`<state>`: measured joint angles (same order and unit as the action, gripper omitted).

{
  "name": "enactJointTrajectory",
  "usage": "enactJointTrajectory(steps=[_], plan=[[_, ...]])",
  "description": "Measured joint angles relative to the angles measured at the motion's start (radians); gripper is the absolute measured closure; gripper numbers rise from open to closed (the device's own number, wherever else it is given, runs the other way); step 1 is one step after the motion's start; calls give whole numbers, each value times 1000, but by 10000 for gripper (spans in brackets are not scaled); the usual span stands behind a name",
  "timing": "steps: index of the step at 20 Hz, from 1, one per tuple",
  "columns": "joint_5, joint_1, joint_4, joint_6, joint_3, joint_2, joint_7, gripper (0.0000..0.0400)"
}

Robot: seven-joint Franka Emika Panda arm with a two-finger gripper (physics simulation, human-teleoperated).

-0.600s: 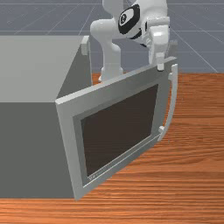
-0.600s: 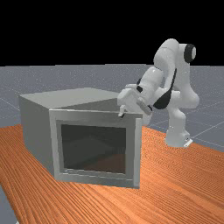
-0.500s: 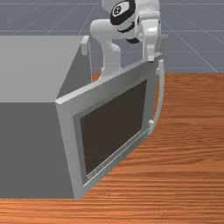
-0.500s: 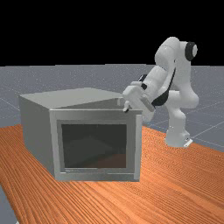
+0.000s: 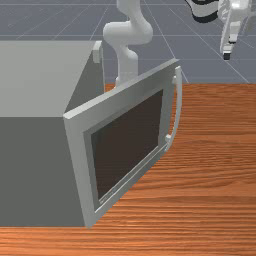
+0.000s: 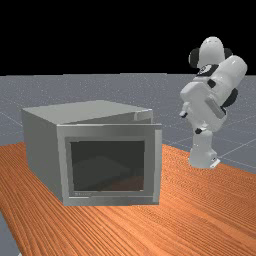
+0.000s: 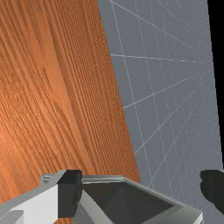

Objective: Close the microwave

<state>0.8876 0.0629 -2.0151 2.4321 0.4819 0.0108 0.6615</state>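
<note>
Front view, and the microwave (image 5: 30, 170) sits on the table (image 5: 215, 165) over at that view's left, its door (image 5: 127, 145) ajar! That door has swung inward since the earliest frame: its free edge, where the curved handle (image 5: 179, 107) runs, has come closer to the microwave's body, with just a small further gain since the second moment. It stands at a slant, attached at the near corner, a gap left behind it; not closed. The body itself hasn't budged.

Now to the far view, and what a change here! The hand (image 6: 191, 123) was right up at the door's top edge, near the handle's corner; now it's well apart, off to the far view's right, in front of the lower arm (image 6: 202, 147). In the front view it's moved toward that view's right as well, clear of the handle.

Wrist view: the fingers (image 7: 70, 192) are spread wide, nothing gripped, the hand open and free! Beyond them, part of the microwave shows, with the table's wood and its edge alongside, then the grey floor (image 7: 153, 78) past that edge.
</note>
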Motion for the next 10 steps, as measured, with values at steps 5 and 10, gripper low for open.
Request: enactJointTrajectory(steps=[5,10], plan=[[-28,-2,459,97,-59,389,-351,0],[-73,55,755,-50,-61,691,-455,0]])
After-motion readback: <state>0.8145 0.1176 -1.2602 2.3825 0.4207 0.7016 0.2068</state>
